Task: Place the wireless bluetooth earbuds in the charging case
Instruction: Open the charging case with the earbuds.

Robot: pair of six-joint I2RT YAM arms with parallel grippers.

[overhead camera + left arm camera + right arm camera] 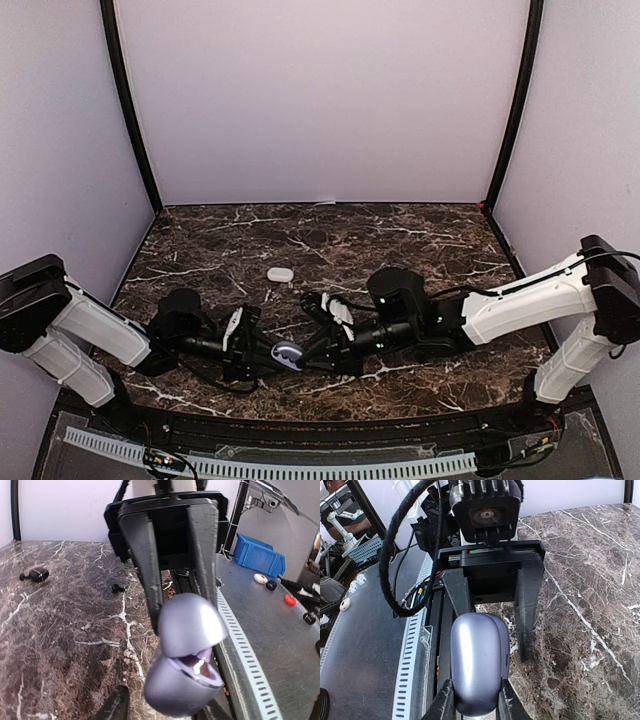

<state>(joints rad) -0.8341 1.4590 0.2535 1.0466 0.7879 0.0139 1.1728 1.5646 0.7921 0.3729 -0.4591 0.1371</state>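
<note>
Lid-opening step: right fingers clamped on purple charging case, lid ajar, left fingers apart astride it, dark earbud loose on tabletop; next probably needs lid fully open.

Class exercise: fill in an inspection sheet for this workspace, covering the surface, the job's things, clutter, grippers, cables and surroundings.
Surface: dark marble table with white veins.
Job's things: purple case, lid ajar, held between the two arms; white case resting on the table; dark earbud lying loose on the marble.
Clutter: small dark bit near the earbud, too small to name.
Grippers: right gripper, jaws shut on the purple case; left gripper, jaws open, one finger clear of the case.
Cables: black cable looping beside the left arm's wrist.
Surroundings: pale walls; blue bin on a grey bench beside the table.
</note>
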